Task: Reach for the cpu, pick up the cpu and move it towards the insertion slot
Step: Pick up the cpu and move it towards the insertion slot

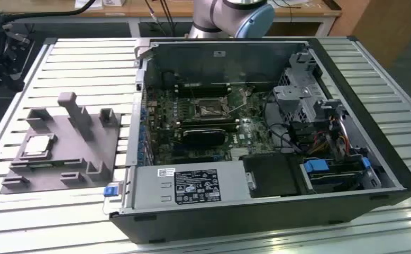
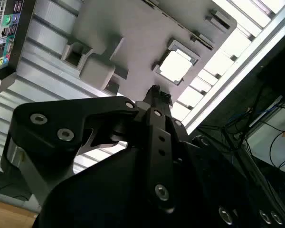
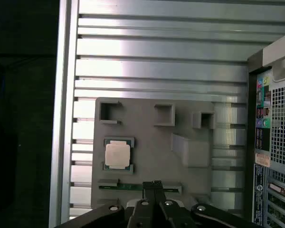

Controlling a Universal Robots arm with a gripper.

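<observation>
Silvery metal-topped cpu (image 1: pixel 38 144) with a soft satin sheen, matt grey plastic tray (image 1: pixel 85 145), ribbed tabletop (image 1: pixel 78 69) of brushed, reflective metal slats, matt black gripper (image 2: pixel 155 90) with shiny metal screw heads, insertion slot (image 1: pixel 209 110) framed in shiny metal, computer case (image 1: pixel 262 219) in dull black.

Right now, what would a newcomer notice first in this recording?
The open computer case dominates the exterior view, with the insertion slot inside it. On that view's left, the cpu sits in the grey tray; in the first wrist view the tool hangs above the tray, clear of the cpu.
</observation>
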